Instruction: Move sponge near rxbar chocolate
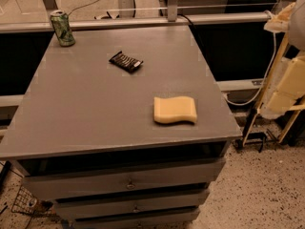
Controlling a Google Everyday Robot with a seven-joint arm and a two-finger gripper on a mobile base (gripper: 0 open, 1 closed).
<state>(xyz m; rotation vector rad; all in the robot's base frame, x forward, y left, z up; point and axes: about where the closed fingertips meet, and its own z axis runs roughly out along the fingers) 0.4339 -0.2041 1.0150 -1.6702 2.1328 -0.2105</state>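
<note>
The pale yellow sponge (175,109) lies flat on the grey cabinet top (95,104), toward the front right corner. The rxbar chocolate (126,61), a small black wrapped bar with light stripes, lies farther back near the middle, well apart from the sponge. My cream-coloured gripper (284,92) hangs at the right edge of the view, off the cabinet to the right of the sponge and touching nothing.
A green drink can (62,28) stands upright at the back left corner of the cabinet top. The cabinet has several drawers (128,184) below. A metal rail (143,22) and dark panels run behind. Cables and a speckled floor (267,190) lie to the right.
</note>
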